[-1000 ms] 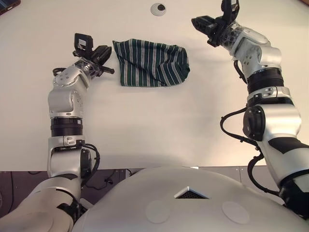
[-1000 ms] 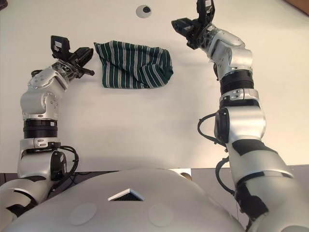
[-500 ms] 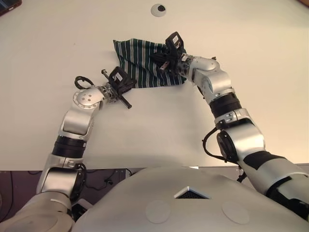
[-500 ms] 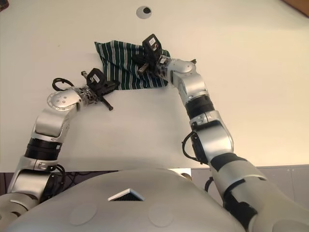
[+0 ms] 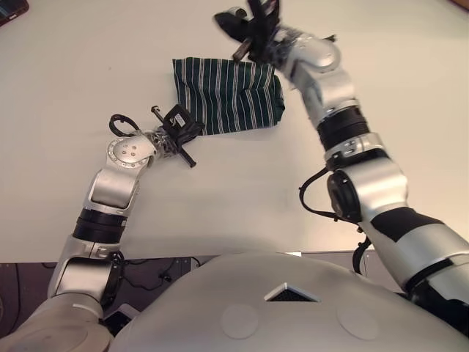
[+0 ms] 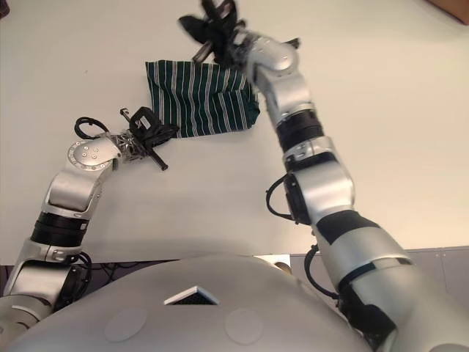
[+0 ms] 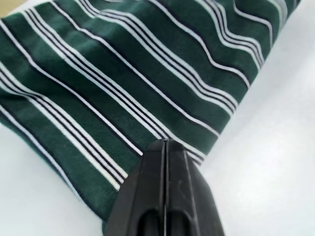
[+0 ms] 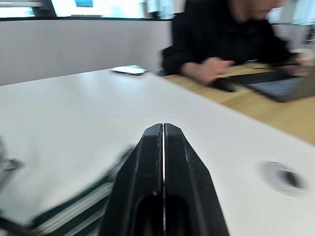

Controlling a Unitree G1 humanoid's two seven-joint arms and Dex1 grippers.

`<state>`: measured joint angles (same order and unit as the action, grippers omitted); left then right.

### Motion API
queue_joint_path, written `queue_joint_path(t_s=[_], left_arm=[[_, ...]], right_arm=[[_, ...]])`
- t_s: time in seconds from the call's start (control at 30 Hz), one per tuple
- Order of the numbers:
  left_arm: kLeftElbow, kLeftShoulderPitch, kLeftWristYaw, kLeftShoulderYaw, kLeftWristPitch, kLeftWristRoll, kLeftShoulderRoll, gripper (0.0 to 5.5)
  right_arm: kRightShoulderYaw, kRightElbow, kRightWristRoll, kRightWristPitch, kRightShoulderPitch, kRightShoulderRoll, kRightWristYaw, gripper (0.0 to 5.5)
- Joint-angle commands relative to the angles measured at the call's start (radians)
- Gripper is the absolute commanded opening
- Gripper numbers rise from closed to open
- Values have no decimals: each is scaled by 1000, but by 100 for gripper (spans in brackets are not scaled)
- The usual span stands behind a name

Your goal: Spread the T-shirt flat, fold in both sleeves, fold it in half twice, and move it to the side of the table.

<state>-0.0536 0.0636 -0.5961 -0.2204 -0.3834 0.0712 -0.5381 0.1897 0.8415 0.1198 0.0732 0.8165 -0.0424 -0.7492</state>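
Note:
The T-shirt (image 5: 229, 95), dark green with white stripes, lies folded into a compact rectangle on the white table (image 5: 220, 205). My left gripper (image 5: 196, 127) is shut, low at the shirt's near left corner; in the left wrist view its tips (image 7: 165, 141) rest over the striped cloth (image 7: 123, 73) just inside the edge. My right gripper (image 5: 245, 33) is shut and raised above the shirt's far edge, holding nothing. In the right wrist view its closed tips (image 8: 163, 126) point out over the table, with the shirt (image 8: 74, 216) blurred below.
A round cable grommet (image 8: 285, 179) sits in the table just beyond the shirt. A dark object (image 5: 11, 7) lies at the far left corner. The table's front edge (image 5: 220, 255) runs close to my body, with open surface on both sides of the shirt.
The right gripper has lifted off the shirt's middle and swung up toward its far edge. The left gripper has edged a little closer to the near left corner. The shirt looks slightly flatter.

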Motion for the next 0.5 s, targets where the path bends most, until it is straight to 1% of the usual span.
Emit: queue_joint_path(t_s=[0.03, 0.13, 0.17, 0.2, 0.27, 0.33, 0.4, 0.5], left_arm=[[-39, 24, 73, 157, 0, 30, -1, 0], [-136, 114, 167, 459, -69, 185, -8, 0], [-159, 135, 184, 537, -89, 233, -14, 0], [-175, 149, 192, 586, -105, 265, -22, 0], [-185, 161, 206, 629, -123, 300, -21, 0], [-173, 149, 234, 627, -131, 302, 11, 0], [-178, 122, 259, 606, -132, 296, 49, 0], [-184, 84, 282, 581, -124, 283, 81, 0]], right_arm=[[110, 112, -139, 123, -48, -17, 63, 2], [113, 203, -207, 112, -64, 17, 197, 2], [95, 231, -212, 104, -66, 35, 242, 2], [60, 258, -200, 102, -69, 59, 288, 2], [-27, 301, -151, 115, -82, 119, 361, 2], [-164, 342, -69, 149, -104, 207, 473, 2], [-295, 369, 1, 157, -149, 308, 643, 2], [-358, 344, 13, 166, -215, 371, 765, 2]])
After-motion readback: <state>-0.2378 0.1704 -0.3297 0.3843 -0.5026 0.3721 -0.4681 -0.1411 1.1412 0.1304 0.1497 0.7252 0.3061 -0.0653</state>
